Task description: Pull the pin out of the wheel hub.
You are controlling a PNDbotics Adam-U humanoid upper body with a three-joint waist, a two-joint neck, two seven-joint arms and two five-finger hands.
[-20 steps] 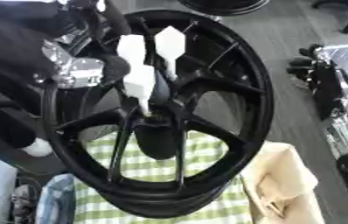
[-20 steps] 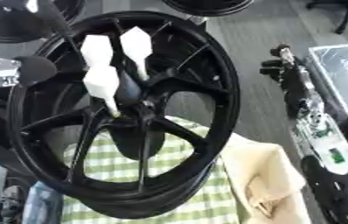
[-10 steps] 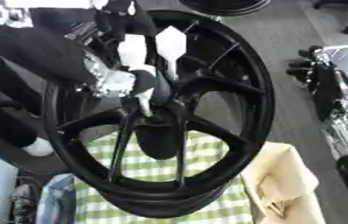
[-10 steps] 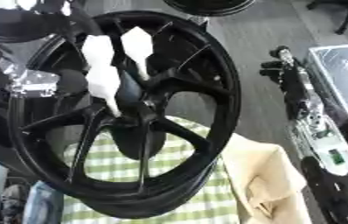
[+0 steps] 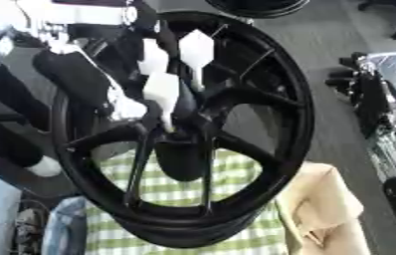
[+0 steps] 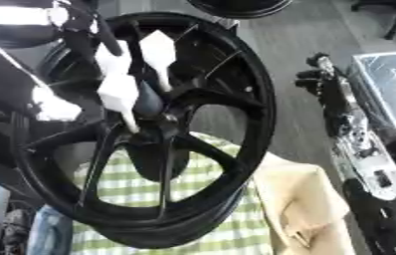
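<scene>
Grey workshop floor lies behind everything, and a green-and-white checked cloth (image 5: 236, 224) covers the surface under one large black spoked wheel (image 5: 271, 99) lying flat, face up. Left of the wheel, the robot's black-and-silver left hand (image 5: 88, 82) reaches in toward the hub, level with the upper spokes; whether its fingers are curled round anything I cannot tell. Three white flat-headed pins (image 5: 161, 92) stick out of the wheel's centre, side by side, with their narrow stems running down into the hub (image 5: 184, 134). The lowest of them sits just beside the hand. Right of the wheel, a tan cloth (image 5: 328, 199) lies crumpled against its lower rim, and farther right are the robot's right hand and arm (image 6: 341, 124). The right hand shows in both views.

Likely risks: the wheel lies flat, so a sideways tug could shift it; a pull off the stem's line could jam the pin; fingers could catch the neighbouring pin instead.
</scene>
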